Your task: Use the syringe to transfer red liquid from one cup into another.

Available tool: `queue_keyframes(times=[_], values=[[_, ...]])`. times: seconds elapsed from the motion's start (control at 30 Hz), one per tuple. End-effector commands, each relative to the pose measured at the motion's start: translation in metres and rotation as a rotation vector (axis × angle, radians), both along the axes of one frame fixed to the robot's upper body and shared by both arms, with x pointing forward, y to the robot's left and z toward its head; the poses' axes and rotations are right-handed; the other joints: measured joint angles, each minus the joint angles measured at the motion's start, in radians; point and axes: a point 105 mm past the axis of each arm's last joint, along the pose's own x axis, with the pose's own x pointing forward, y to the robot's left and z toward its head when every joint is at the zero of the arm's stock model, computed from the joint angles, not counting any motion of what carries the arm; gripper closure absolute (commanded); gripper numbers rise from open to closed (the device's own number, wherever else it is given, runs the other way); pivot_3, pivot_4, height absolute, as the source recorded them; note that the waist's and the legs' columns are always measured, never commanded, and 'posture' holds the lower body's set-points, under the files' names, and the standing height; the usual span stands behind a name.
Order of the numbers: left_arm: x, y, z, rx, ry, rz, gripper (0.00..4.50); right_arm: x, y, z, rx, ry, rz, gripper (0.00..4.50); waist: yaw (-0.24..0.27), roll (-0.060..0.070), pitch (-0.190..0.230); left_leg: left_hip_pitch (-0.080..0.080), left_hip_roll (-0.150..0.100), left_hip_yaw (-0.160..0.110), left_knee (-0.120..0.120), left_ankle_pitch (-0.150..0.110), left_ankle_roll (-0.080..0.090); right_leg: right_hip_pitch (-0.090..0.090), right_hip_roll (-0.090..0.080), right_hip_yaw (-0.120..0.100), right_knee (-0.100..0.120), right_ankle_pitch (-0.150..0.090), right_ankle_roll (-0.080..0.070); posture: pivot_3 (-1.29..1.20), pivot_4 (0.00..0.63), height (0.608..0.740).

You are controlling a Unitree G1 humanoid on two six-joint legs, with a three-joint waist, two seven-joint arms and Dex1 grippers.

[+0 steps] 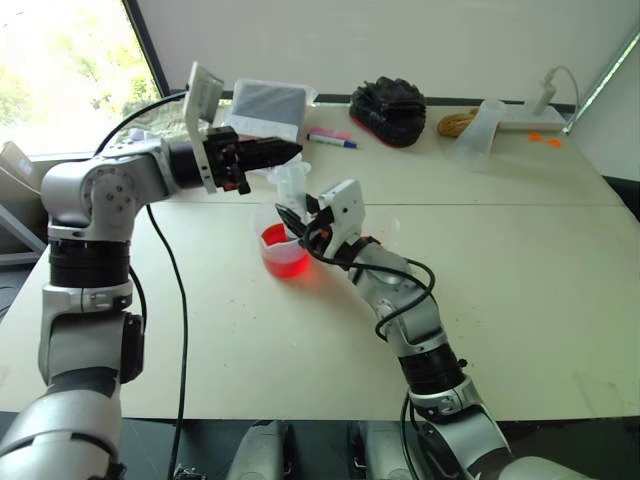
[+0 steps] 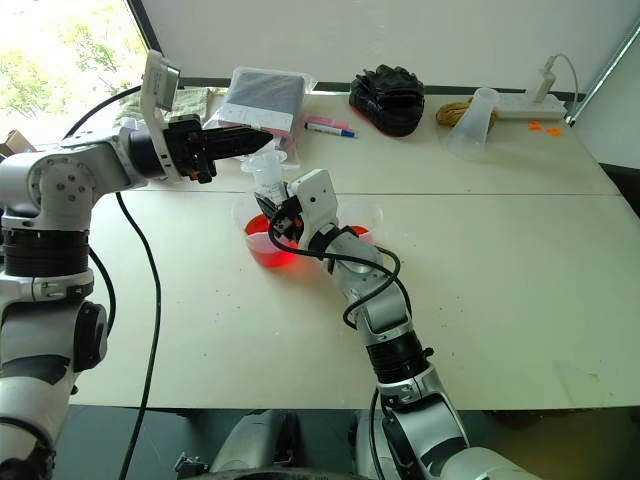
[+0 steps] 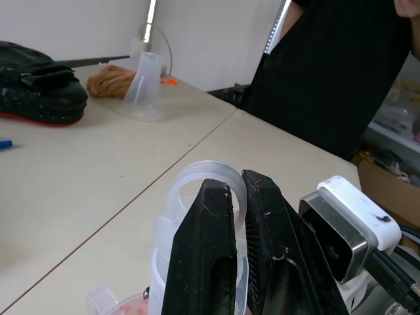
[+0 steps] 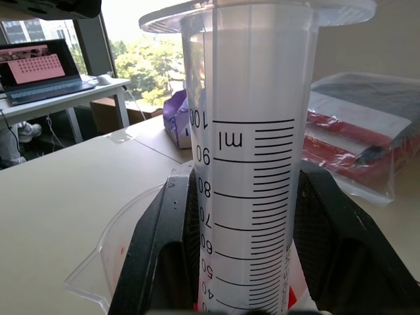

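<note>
I am seeing the syringe (image 4: 252, 164) standing nearly upright over the larger cup (image 2: 262, 243), its lower end down inside the cup where the red liquid (image 1: 284, 250) is pooling. The right gripper (image 2: 283, 222) is clamping the barrel from both sides, low on the printed scale, so the barrel is rising up and out between its two fingers. The left gripper (image 1: 272, 153) is reaching in level from the window side at the top of the syringe, fingers pinched together on the white plunger (image 3: 205, 197) head. The smaller cup (image 2: 362, 218) is sitting on the table (image 1: 520, 270) just behind the right wrist, apart from the larger one.

Risks, as I am judging them:
- The plunger grip is looking narrow. If the left fingers slip off the rim during a pull, the draw would fail.
- Pulling off the syringe's axis could lever the barrel in the right fingers and tip the light cup, spilling red liquid across the table.
- The right forearm is lying close to the smaller cup; a careless swing could knock it.
</note>
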Motion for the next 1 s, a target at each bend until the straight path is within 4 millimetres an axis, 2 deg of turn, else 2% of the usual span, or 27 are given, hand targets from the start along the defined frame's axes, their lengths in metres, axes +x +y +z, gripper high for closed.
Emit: queue_keyframes(times=[0.03,1.0], values=[[-0.0019,0.0098,0.0420,-0.042,-0.164,0.051,4.46,-0.0136,0.0134,0.0004,0.002,-0.006,0.071,3.16,0.000,0.000,0.000,0.000,0.000,0.000,0.000,0.000,0.000,0.000,0.000,0.000,0.000,0.000,0.000,0.00,0.150,0.740],[0.0003,0.0111,0.0492,-0.042,-0.185,0.055,4.46,-0.0184,0.0154,-0.0029,-0.002,0.011,0.084,3.16,0.001,0.000,0.000,0.000,0.000,0.000,0.000,0.000,0.000,0.000,0.000,0.000,0.000,0.000,0.000,0.00,0.150,0.740]])
